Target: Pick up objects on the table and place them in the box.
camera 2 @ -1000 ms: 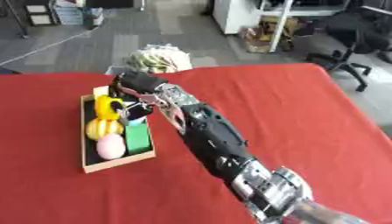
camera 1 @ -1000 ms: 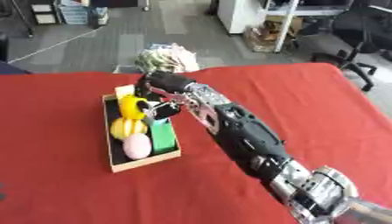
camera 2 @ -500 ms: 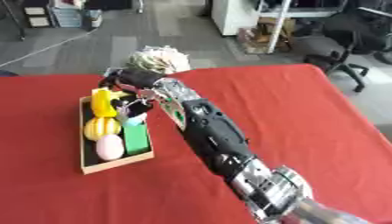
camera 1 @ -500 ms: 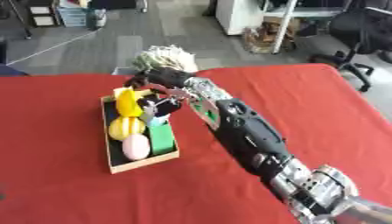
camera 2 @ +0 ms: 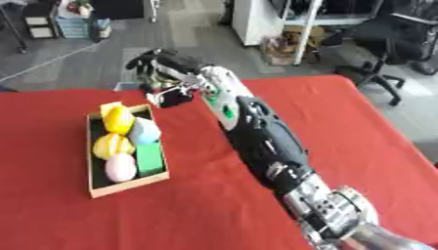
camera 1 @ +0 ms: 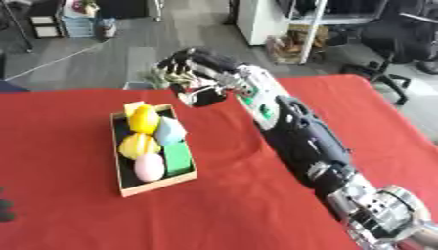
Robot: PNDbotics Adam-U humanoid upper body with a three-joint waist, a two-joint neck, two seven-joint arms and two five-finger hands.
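A shallow cardboard box (camera 1: 159, 181) lies on the red table, left of centre. It holds a yellow curved toy (camera 1: 143, 118) at the far end, then a light blue block (camera 1: 169, 131), a yellow lemon-like ball (camera 1: 137, 145), a green block (camera 1: 178, 157) and a pink egg (camera 1: 149, 167). My right hand (camera 1: 195, 74) hovers open just past the box's far right corner, fingers spread, holding nothing. Behind it a pale crumpled thing (camera 1: 157, 77) sits at the table's far edge, mostly hidden. A dark bit of my left hand (camera 1: 4, 210) shows at the lower left edge.
My long black right arm (camera 1: 295, 132) crosses the table's middle from the lower right. The red cloth (camera 1: 77, 215) is bare left of and in front of the box. Beyond the far edge are office chairs (camera 1: 402, 34) and shelving.
My right hand has let go of the yellow toy, which now lies in the box's far end. The hand has lifted and drawn back toward the far edge, opening.
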